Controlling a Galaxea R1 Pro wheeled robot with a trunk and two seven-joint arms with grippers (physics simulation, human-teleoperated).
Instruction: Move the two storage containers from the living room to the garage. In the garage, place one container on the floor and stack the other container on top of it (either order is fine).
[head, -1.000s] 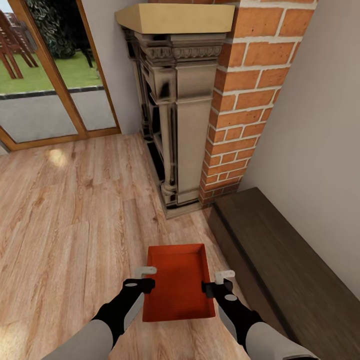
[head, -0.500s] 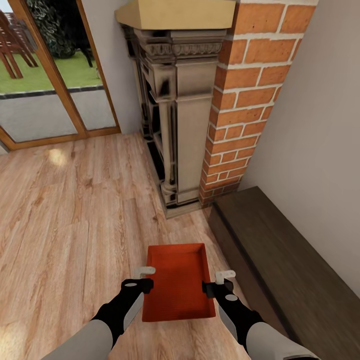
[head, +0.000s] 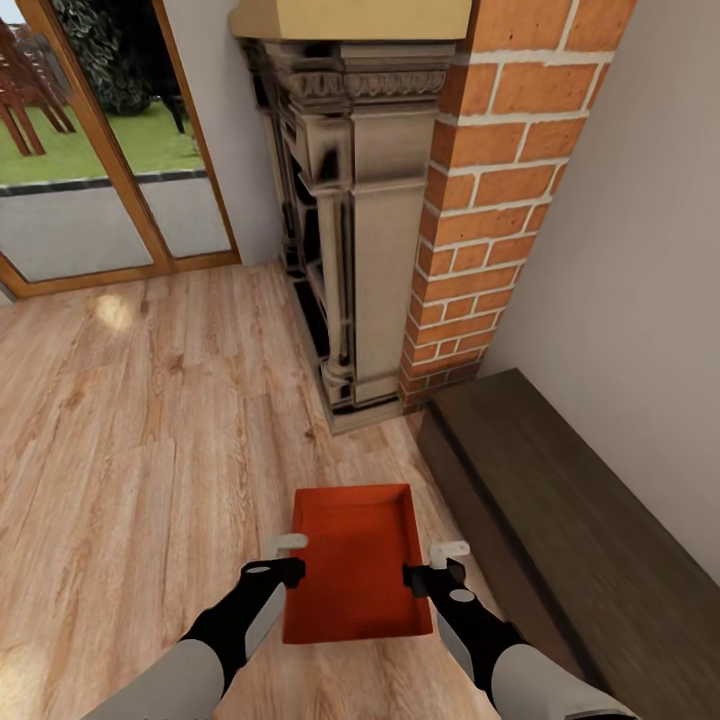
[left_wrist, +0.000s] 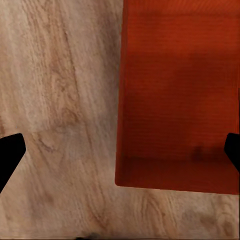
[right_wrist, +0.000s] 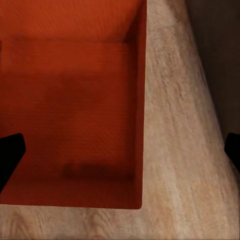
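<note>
Down on the light wood plank floor (head: 150, 420) of the living room sits one orange-red storage container (head: 355, 565), an open bin with thin walls and nothing visible inside it, lying just beside the dark low cabinet (head: 560, 530) that runs along the white wall. Beyond it stands the red brick fireplace (head: 500, 200) with its carved stone surround, and a wood-framed glass door (head: 100, 190) gives onto grass outside. In the head view the left gripper (head: 283, 560) hangs over the bin's left long wall and the right gripper (head: 437, 565) over its right long wall, one on each side. Both claws are spread wide with nothing clasped: in the left wrist view the two dark fingertips (left_wrist: 10, 155) sit far apart, one over bare planks and the other over the container (left_wrist: 177, 95); in the right wrist view one fingertip lies over the container (right_wrist: 70, 100) and the other (right_wrist: 232, 150) over the strip of floor next to the cabinet. Whether any finger touches a wall of the bin, I cannot tell.
</note>
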